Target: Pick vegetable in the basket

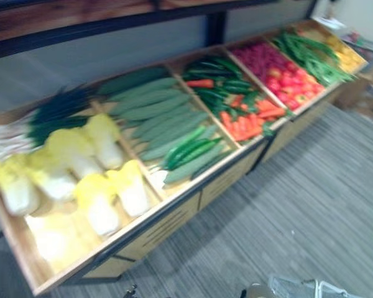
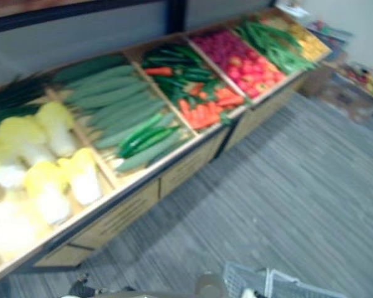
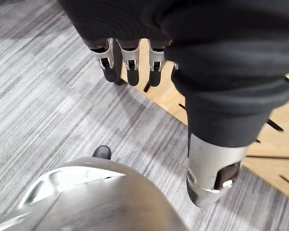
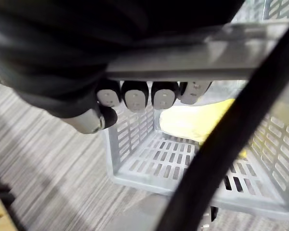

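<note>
My right hand [image 4: 135,96] is shut on the grey handle [image 4: 192,65] of a grey slotted basket [image 4: 149,163] that hangs over the floor. A pale yellow vegetable [image 4: 192,122], like a napa cabbage, lies inside the basket. The basket's rim [image 2: 286,284] shows at the bottom edge of the right eye view. My left hand [image 3: 130,62] hangs open with relaxed fingers and holds nothing, close to the wooden front of the stand [image 3: 274,144]. Napa cabbages [image 1: 93,167] fill the stand's nearest compartment.
The long wooden stand [image 1: 174,217] runs from near left to far right. It holds green onions [image 1: 59,112], cucumbers [image 1: 161,121], carrots and green peppers [image 1: 236,99], red produce [image 1: 280,68], green beans [image 1: 311,56] and yellow produce [image 1: 348,56]. Grey striped carpet [image 1: 298,205] lies before it.
</note>
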Controlling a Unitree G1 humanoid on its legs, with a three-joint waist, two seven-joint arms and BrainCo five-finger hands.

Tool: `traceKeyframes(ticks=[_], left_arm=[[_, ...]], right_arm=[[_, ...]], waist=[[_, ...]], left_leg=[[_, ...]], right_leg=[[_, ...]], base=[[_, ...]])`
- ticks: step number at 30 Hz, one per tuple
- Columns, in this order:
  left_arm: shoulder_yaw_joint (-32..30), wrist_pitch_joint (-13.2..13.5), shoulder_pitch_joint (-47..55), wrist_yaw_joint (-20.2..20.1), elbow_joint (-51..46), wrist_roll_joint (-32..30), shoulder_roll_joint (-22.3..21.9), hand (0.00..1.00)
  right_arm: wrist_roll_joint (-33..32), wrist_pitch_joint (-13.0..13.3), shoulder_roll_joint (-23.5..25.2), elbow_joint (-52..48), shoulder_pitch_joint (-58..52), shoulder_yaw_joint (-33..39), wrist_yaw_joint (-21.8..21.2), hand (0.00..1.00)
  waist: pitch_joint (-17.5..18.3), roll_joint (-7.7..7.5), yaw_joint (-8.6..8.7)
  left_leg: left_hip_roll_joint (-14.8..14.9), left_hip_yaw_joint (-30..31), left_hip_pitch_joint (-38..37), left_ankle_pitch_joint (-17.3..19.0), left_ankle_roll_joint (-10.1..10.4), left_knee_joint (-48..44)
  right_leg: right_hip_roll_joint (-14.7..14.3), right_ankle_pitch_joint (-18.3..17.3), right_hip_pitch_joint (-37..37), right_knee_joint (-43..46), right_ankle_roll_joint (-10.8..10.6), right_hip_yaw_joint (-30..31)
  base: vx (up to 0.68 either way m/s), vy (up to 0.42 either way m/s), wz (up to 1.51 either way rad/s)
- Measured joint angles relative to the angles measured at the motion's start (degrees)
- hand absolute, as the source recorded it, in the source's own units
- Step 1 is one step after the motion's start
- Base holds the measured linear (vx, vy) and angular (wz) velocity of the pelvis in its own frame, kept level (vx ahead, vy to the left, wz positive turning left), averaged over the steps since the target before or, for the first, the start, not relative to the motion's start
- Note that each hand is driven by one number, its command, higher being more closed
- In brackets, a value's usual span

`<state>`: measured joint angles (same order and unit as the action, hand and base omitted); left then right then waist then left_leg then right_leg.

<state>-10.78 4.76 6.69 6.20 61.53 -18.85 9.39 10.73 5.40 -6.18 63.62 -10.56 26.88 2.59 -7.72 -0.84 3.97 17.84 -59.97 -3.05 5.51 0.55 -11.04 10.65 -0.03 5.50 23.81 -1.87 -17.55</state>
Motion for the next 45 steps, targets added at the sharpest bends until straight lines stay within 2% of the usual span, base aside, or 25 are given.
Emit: traceKeyframes(ticks=[1,2,3,5,9,11,12,13,14,15,16,17,19,20,22,24,28,32,34,36,37,39,41,43,45], left_arm=[[0.14,0.12,-0.19,-0.17,0.01,0.0,-0.83,0.0],[0.24,0.12,-0.32,-0.2,-0.01,0.0,-1.05,0.0],[0.26,0.12,-0.79,-0.19,0.06,-0.01,-1.25,0.0],[0.26,-0.03,-2.25,-0.17,0.66,-0.08,0.05,0.0],[1.46,0.17,-4.76,-0.04,0.87,-0.1,-2.9,0.0],[1.63,0.11,-4.02,0.01,0.56,-0.3,-4.09,0.0],[1.28,0.19,-3.95,0.08,0.16,-0.36,-4.23,0.0],[1.36,0.18,-4.01,0.27,-0.21,-0.43,-4.27,0.0],[1.38,0.29,-3.98,0.44,-0.64,-0.42,-4.31,0.0],[1.37,0.36,-3.96,0.53,-0.63,-0.41,-4.31,0.0],[1.34,0.61,-3.24,0.99,-0.68,-0.4,-4.3,0.0],[1.27,1.06,-2.48,1.39,-0.75,-0.36,-4.24,0.0],[1.11,1.27,-1.89,1.6,-0.64,-0.37,-4.32,0.0],[0.97,1.26,-1.1,1.58,-0.38,-0.41,-4.56,0.0],[0.72,1.27,-0.75,1.57,-0.31,-0.52,-4.67,0.0],[-0.41,1.21,-0.59,1.73,0.12,-1.76,-4.17,0.0],[0.51,1.1,-0.19,1.75,0.2,-2.63,-4.19,0.0],[1.97,1.3,-0.36,1.55,0.18,-2.58,-3.93,0.0],[2.73,1.36,-0.42,1.33,0.15,-2.55,-3.39,0.0],[3.89,1.32,-0.68,1.22,0.2,-2.55,-2.85,0.0],[4.35,1.36,-0.75,1.16,0.11,-2.55,-2.77,0.0],[4.34,1.35,-0.75,1.09,0.04,-2.55,-1.97,0.0],[3.59,1.2,-0.28,1.12,0.03,-2.54,-2.05,0.0],[3.42,0.85,-0.28,1.12,0.05,-2.53,-2.0,0.0],[2.38,0.81,-0.96,1.14,0.06,-2.44,-2.61,0.0]], right_arm=[[0.02,-0.22,-0.87,0.54,0.3,0.12,-0.04,1.0],[0.09,-0.58,-1.63,0.68,0.69,0.33,-0.04,1.0],[0.09,-0.8,-1.68,1.19,1.46,0.24,-0.06,1.0],[0.11,-1.36,-0.26,2.82,2.92,-0.38,-0.09,1.0],[-0.05,-1.49,-0.68,3.09,0.26,-1.09,0.06,1.0],[0.01,-1.35,-1.7,3.1,0.45,-3.62,0.1,1.0],[0.12,-0.99,-2.0,2.96,0.98,-5.1,0.13,1.0],[0.48,-0.95,-2.3,2.96,1.54,-5.14,0.13,1.0],[0.57,-0.8,-3.09,2.98,2.65,-5.23,0.26,1.0],[0.54,-0.53,-3.38,2.9,2.97,-5.21,0.33,1.0],[0.51,0.17,-3.83,2.71,3.75,-5.12,0.72,1.0],[0.51,0.58,-4.15,2.52,3.88,-5.05,0.75,1.0],[0.52,1.01,-4.48,2.48,3.55,-4.89,0.8,1.0],[0.53,1.05,-4.9,2.48,3.42,-4.69,0.87,1.0],[0.47,1.11,-4.99,2.54,3.26,-3.53,1.03,1.0],[0.43,1.1,-3.84,2.51,3.12,-2.49,1.07,1.0],[-0.05,0.83,-3.68,2.54,1.35,-1.96,1.2,1.0],[-0.07,0.47,-4.14,2.51,1.74,-1.38,1.83,1.0],[-0.07,0.52,-3.85,2.37,2.3,-1.43,1.81,1.0],[-0.12,0.66,-2.99,2.29,2.87,-0.97,1.81,1.0],[-0.43,0.75,-2.81,1.88,2.96,-0.56,1.81,1.0],[-0.82,0.59,-1.45,0.37,2.41,-0.33,1.79,1.0],[-2.32,0.61,1.11,-1.31,1.11,-0.37,1.86,1.0],[-2.87,0.66,1.78,-2.12,0.56,-0.47,1.85,1.0],[-2.89,0.51,1.81,-2.08,0.65,-0.7,1.82,1.0]], waist=[[0.73,1.39,-0.17],[1.13,1.62,0.06],[0.94,1.13,0.03],[0.57,-1.64,0.05],[-0.62,2.31,1.21],[-0.88,2.84,1.19],[-1.46,1.86,0.5],[-1.57,1.69,0.39],[-1.78,1.42,0.29],[-1.79,1.41,0.28],[-1.88,1.79,-0.27],[-1.97,2.21,-0.35],[-1.97,2.85,-1.31],[-1.85,3.54,-1.45],[-1.19,4.27,-1.16],[-0.84,2.66,-2.35],[0.01,3.03,-2.42],[0.24,2.8,-2.58],[0.29,2.4,-2.53],[-0.05,2.03,-2.48],[-0.49,1.87,-2.46],[-1.36,0.54,-2.22],[-1.69,-0.14,-2.39],[-1.71,-0.44,-2.31],[-1.83,0.03,-2.05]], left_leg=[[-0.45,-0.97,-0.17,-1.16,0.16,1.56],[0.0,-2.5,-0.13,-1.95,1.18,1.76],[0.73,-4.96,0.0,-2.09,1.4,0.73],[3.16,-8.96,-0.29,-1.64,1.66,-5.51],[12.35,-8.4,-2.28,-1.28,2.22,-14.1],[15.66,-5.17,-4.14,-3.58,2.45,-18.57],[15.06,2.88,-2.38,-4.91,2.38,-20.61],[12.83,9.31,-1.11,-3.45,3.65,-20.31],[6.49,23.57,1.32,-0.03,4.73,-18.5],[3.84,28.39,2.09,1.31,5.05,-17.56],[-1.55,38.37,2.81,4.06,5.66,-14.41],[-3.83,43.71,2.95,4.51,5.82,-10.78],[-4.93,48.75,3.12,3.9,5.88,-4.37],[-5.12,50.91,2.85,4.45,6.88,-1.62],[-5.47,51.25,2.17,5.84,7.68,2.69],[-7.81,49.7,2.91,5.36,7.06,3.89],[-11.4,49.39,1.71,4.53,5.84,7.16],[-12.94,47.69,-0.21,4.66,5.77,8.98],[-13.23,46.54,-0.46,5.55,4.96,8.58],[-13.45,45.75,-1.59,6.44,4.29,7.56],[-13.57,44.87,-2.97,6.81,3.99,7.48],[-14.54,44.55,-5.52,8.58,2.91,6.7],[-14.48,43.69,-8.29,10.78,1.96,5.34],[-14.28,43.01,-9.14,11.35,2.06,5.68],[-13.21,42.64,-9.07,11.71,2.63,6.09]], right_leg=[[-1.74,0.01,-0.93,-6.88,-0.04,1.76],[-2.51,0.04,-0.99,-11.36,-0.17,2.32],[-2.44,-0.25,-0.77,-14.38,-0.34,2.07],[-1.77,-4.79,0.82,-15.69,-1.61,-4.37],[-8.19,-4.51,-2.68,-18.17,0.0,-3.31],[-10.3,-4.66,-3.81,-18.0,1.54,0.6],[-10.35,-4.36,-3.82,-18.06,2.3,4.11],[-9.93,-4.17,-3.82,-18.05,2.55,5.54],[-8.87,-3.72,-3.71,-18.13,2.5,7.95],[-8.64,-3.62,-3.75,-18.33,2.37,9.26],[-8.53,-3.57,-3.86,-19.23,1.71,11.78],[-9.05,-3.49,-3.93,-19.85,1.62,13.19],[-10.17,-2.97,-3.69,-20.18,0.79,14.84],[-10.9,-2.45,-3.66,-20.74,0.0,15.43],[-10.75,-0.56,-3.39,-22.68,-1.32,16.19],[-8.67,1.72,-2.59,-24.85,-2.43,17.8],[-5.74,2.4,-2.64,-25.96,-3.63,18.04],[-4.62,1.81,-2.39,-25.6,-4.78,19.55],[-4.26,-0.38,-0.11,-20.98,-5.5,20.51],[-4.23,-3.11,3.98,-11.27,-5.53,21.34],[-4.42,-3.74,7.71,-1.44,-5.2,21.35],[-3.97,-3.55,12.5,12.41,-4.85,21.37],[-2.71,-2.64,15.94,21.93,-2.95,20.41],[-2.23,-4.72,18.16,21.13,-2.84,18.13],[-2.41,-4.67,19.39,13.05,-2.78,14.63]], base=[[-0.16,-0.281,-1.54],[-0.16,-0.317,-1.76],[-0.17,-0.443,-1.77],[-0.12,-0.481,-1.53],[-0.07,-0.257,-0.42],[-0.07,-0.196,-0.91],[-0.06,-0.105,-1.17],[-0.06,-0.023,-1.17],[-0.06,0.006,-0.84],[-0.07,0.043,-1.13],[-0.08,0.071,-1.02],[-0.08,0.095,-1.0],[-0.06,0.137,-0.71],[-0.04,0.172,-0.5],[0.03,0.209,-0.15],[0.03,0.222,-0.22],[0.09,0.161,0.02],[0.12,0.105,-0.16],[0.12,0.084,-0.31],[0.09,0.063,-0.29],[0.01,0.048,-0.17],[0.01,0.043,-0.11],[0.07,0.035,-0.2],[0.18,0.011,-0.21],[0.22,-0.052,-0.11]])
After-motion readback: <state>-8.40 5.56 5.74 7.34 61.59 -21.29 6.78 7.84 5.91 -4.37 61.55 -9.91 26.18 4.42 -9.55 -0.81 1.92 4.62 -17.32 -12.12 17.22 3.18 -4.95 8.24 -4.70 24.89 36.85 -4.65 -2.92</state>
